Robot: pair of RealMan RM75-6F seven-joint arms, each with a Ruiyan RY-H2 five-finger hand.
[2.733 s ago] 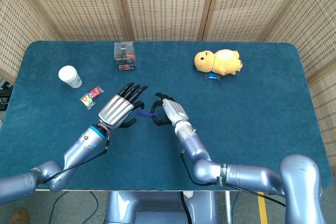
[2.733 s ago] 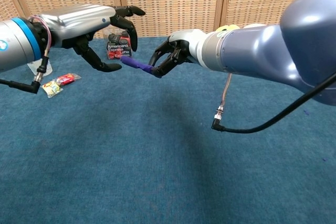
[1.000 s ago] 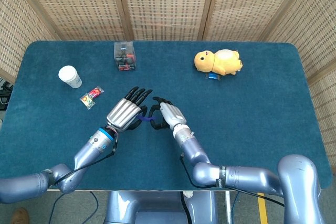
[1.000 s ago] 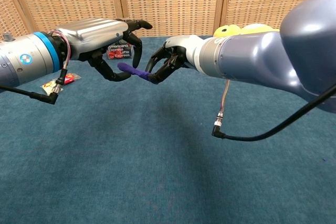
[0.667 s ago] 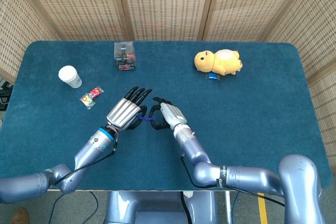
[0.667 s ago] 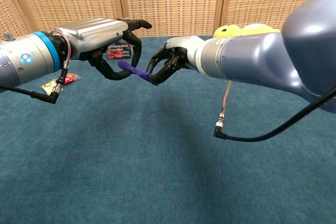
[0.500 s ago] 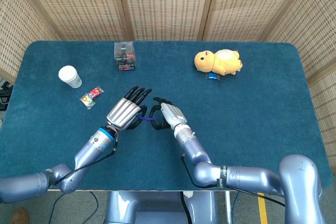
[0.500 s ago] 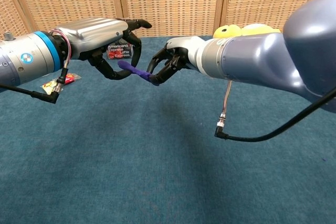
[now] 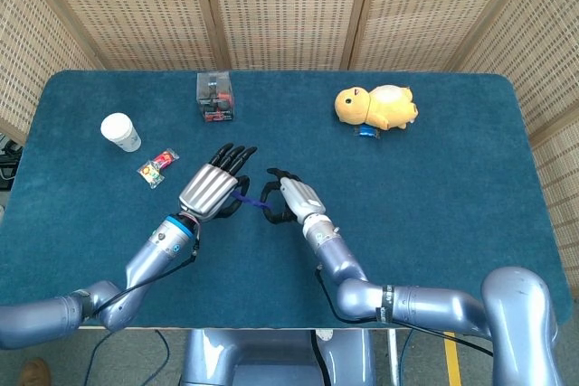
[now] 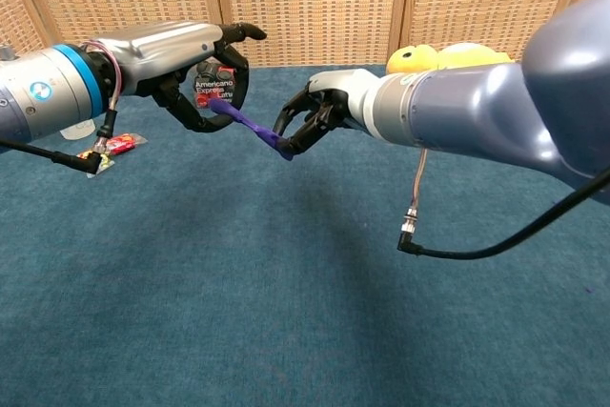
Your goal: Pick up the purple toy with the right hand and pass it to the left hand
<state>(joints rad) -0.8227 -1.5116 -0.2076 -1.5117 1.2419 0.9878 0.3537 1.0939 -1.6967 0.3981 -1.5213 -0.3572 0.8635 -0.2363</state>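
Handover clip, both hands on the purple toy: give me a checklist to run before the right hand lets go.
1. Left hand grips the toy: ok, its fingers curl around one end.
2. Right hand holds the other end: ok.
3. Toy clear of the table: ok, it hangs in the air.
4. Left grip firm enough: cannot tell.
5. Nothing under the toy: ok, bare cloth below.

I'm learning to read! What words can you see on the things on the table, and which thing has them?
"Americano Express Latte Express" is on the clear box, partly hidden behind the left hand.
The candy packet has print too small to read.
The white cup and the yellow plush toy show no readable words.
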